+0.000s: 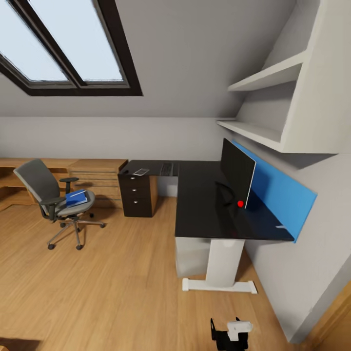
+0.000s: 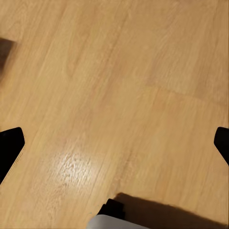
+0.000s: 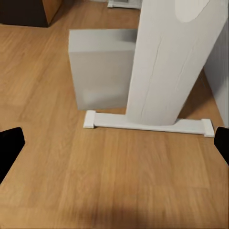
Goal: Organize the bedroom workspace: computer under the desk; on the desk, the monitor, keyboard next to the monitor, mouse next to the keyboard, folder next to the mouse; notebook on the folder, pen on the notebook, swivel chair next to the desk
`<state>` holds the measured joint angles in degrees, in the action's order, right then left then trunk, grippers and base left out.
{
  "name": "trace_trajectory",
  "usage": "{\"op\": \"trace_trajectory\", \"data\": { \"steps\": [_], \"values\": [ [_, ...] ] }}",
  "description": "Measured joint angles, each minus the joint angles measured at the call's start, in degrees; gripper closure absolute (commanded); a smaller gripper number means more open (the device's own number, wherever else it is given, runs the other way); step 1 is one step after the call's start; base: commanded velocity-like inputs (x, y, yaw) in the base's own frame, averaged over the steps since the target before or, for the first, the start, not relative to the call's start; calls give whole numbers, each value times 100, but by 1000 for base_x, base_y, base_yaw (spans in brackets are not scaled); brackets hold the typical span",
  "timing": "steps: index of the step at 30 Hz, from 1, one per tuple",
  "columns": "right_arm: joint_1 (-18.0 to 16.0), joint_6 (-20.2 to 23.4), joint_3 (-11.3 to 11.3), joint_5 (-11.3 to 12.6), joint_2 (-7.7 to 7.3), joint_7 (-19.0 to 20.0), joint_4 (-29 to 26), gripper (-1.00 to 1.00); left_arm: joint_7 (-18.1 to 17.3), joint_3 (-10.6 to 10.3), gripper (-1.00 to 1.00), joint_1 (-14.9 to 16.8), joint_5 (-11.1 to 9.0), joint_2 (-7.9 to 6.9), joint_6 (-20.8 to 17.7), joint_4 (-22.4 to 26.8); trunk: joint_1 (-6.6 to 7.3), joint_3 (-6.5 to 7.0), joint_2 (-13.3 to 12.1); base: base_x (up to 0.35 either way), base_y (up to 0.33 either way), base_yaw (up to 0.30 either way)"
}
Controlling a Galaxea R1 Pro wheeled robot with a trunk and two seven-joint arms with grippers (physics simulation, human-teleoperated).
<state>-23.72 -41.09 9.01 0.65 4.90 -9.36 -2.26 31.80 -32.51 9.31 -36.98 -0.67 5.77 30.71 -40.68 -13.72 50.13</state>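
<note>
The L-shaped black desk [image 1: 202,204] stands against the right wall. On it the monitor [image 1: 237,177] is upright, and the keyboard [image 1: 166,169] lies near the far corner. A pale flat notebook [image 1: 141,171] rests above the drawer unit [image 1: 136,195]. Under the desk sits the white computer [image 1: 191,254] [image 3: 102,69], beside the white desk leg [image 3: 171,62]. The blue folder [image 1: 76,198] lies on the swivel chair [image 1: 51,197] at the left. I cannot make out the mouse or the pen. My left gripper [image 2: 114,143] is open over bare floor. My right gripper [image 3: 114,148] is open, facing the computer.
A light wood dresser [image 1: 97,178] stands between the chair and the desk. White shelves [image 1: 273,78] and a blue wall panel [image 1: 280,190] hang above the desk's right side. Open wood floor [image 1: 112,282] lies before me. A black and white arm part [image 1: 230,333] shows low down.
</note>
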Motion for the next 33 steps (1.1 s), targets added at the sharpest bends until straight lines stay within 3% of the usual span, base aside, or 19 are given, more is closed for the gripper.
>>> {"op": "trace_trajectory", "data": {
  "steps": [4,16,22,28,33],
  "values": [
    [-3,-1,0,0,-2,1,1,-100,-1,-41,-100,-2,31,170,-3,-47,0,0,0,232,274,263],
    [0,-1,6,-7,-6,3,7,-100,-2,-39,-100,-3,35,219,-9,-180,0,-3,0,244,261,256],
    [-2,-2,17,-23,-15,9,15,-100,-3,-46,-100,1,39,237,-3,-186,0,-4,1,263,238,41],
    [1,0,18,-31,-17,10,17,-100,-9,-37,-100,-1,47,384,0,-457,0,-5,1,265,236,2],
    [0,-2,23,-32,-21,13,20,-100,-11,-34,-100,2,50,420,1,-500,0,-5,1,267,234,-75]
  ]
}}
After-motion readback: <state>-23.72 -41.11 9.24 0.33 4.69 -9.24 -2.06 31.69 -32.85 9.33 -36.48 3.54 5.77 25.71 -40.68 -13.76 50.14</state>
